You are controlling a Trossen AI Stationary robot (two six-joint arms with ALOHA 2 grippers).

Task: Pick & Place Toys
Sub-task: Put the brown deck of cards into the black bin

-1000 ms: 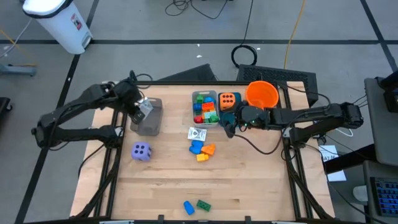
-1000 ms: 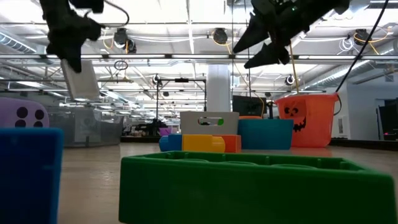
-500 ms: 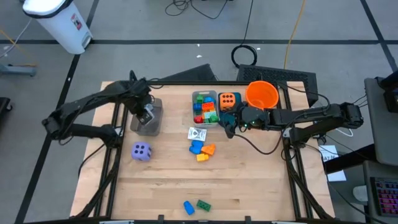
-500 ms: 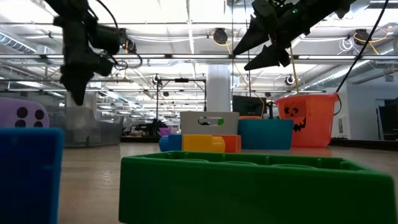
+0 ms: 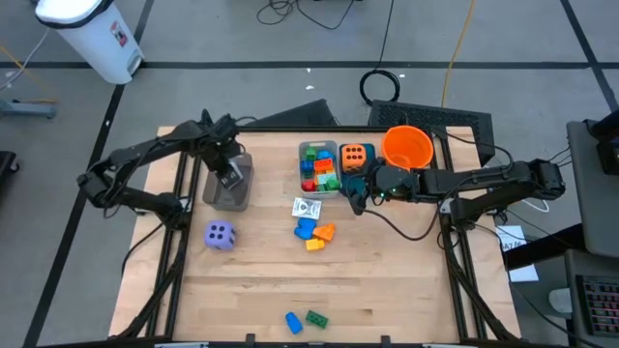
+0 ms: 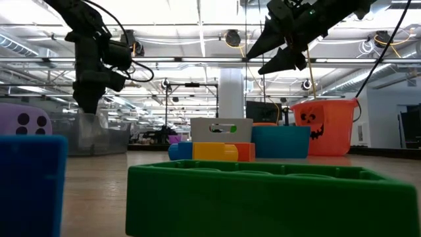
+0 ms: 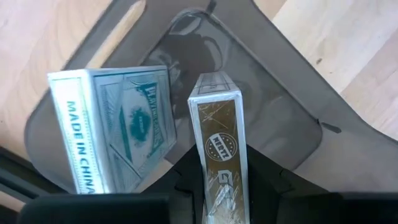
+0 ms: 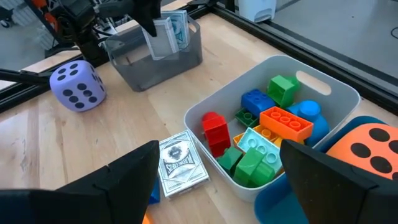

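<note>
My left gripper [image 5: 228, 176] points down into the grey bin [image 5: 235, 199], shut on a white and gold printed packet [image 7: 217, 134]. A second packet [image 7: 112, 127], printed in teal, stands on edge in that bin. My right gripper [image 5: 355, 196] hangs open and empty above the table beside the teal bin [image 5: 346, 172], which holds an orange black-dotted die [image 5: 355, 154]. A pale bin [image 5: 308, 150] holds several bricks [image 8: 267, 134]. A purple die [image 5: 220, 235], a packet [image 5: 307, 207] and loose bricks [image 5: 315, 233] lie on the table. My left gripper pinches the white and gold packet by its two broad faces, at the end nearest the fingers [image 7: 217, 180]. The fingers come from above, pointing down into the grey bin. The packet hangs on edge below them, inside the bin; whether it touches the floor I cannot tell.
An orange bucket [image 5: 407, 147] stands at the far right, behind the teal bin. A blue brick [image 5: 292, 321] and a green brick [image 5: 316, 318] lie near the table's near edge. Bare wood shows across the table's near half.
My left gripper has gone a little toward the table's right edge and down into the grey bin, carrying the packet with it. My right gripper has kept still.
</note>
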